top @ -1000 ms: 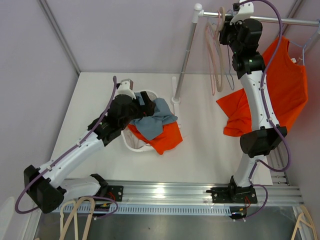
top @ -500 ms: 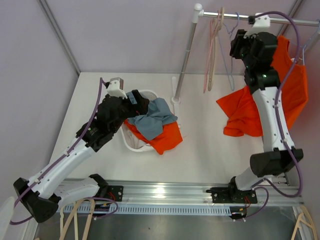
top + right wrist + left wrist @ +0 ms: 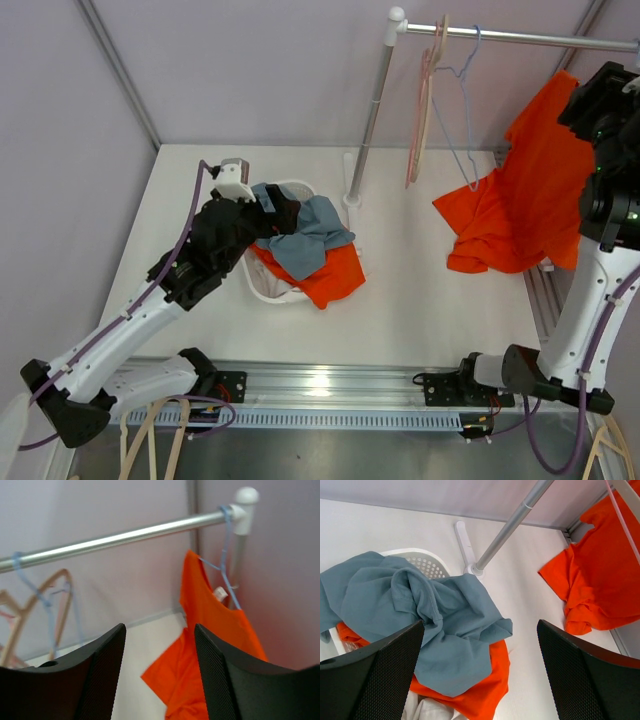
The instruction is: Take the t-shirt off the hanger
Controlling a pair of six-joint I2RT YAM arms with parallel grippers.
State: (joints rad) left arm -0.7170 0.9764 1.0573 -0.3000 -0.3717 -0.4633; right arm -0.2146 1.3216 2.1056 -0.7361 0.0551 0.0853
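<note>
An orange t-shirt [image 3: 530, 190] hangs on a thin blue wire hanger [image 3: 226, 575] at the right end of the metal rail [image 3: 520, 38]. Its lower part lies bunched on the table. In the right wrist view the shirt [image 3: 215, 645] hangs just ahead and to the right. My right gripper [image 3: 160, 680] is open and empty, held in the air short of the shirt. My left gripper [image 3: 480, 680] is open and empty, above a white basket [image 3: 427, 565] of clothes.
The basket [image 3: 262, 288] holds a grey-blue shirt [image 3: 312, 235] and an orange one [image 3: 338, 275]. Empty pink [image 3: 425, 110] and blue [image 3: 462, 110] hangers hang at the rail's left end. The rail's post [image 3: 368, 120] stands to the right of the basket. Walls close off the table at the back and sides.
My right arm has swung from the rail's left part, in front of the shirt, to the far right edge. My left arm has drawn back a little from the basket.
</note>
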